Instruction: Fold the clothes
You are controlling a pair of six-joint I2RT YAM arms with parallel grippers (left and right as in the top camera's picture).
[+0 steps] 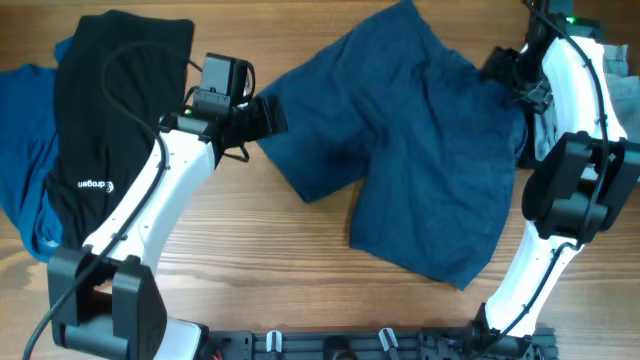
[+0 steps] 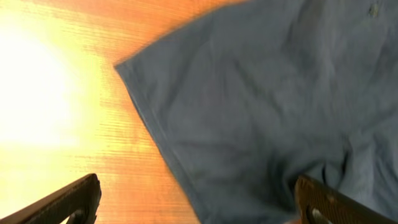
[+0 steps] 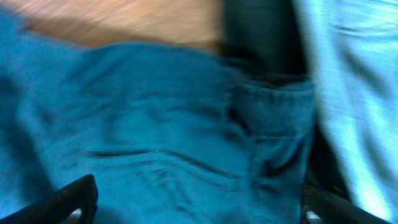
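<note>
While both grippers gape, the shorts lie unfolded

Since neither tool grips anything, each seems posted at the cloth's edge to take hold for a fold. The left gripper (image 1: 266,114), jaws wide apart, hovers with a leg hem of the navy shorts (image 1: 420,170) just ahead and under one finger. The right gripper (image 1: 496,68), jaws also apart, hangs directly over their seamed top. A black garment (image 1: 100,110) lies behind the left arm. No basket shows.

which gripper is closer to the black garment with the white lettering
Left. The left gripper is just beside the black garment, at the near edge of the navy shorts. The right gripper is far across the table, at the shorts' other side.
</note>
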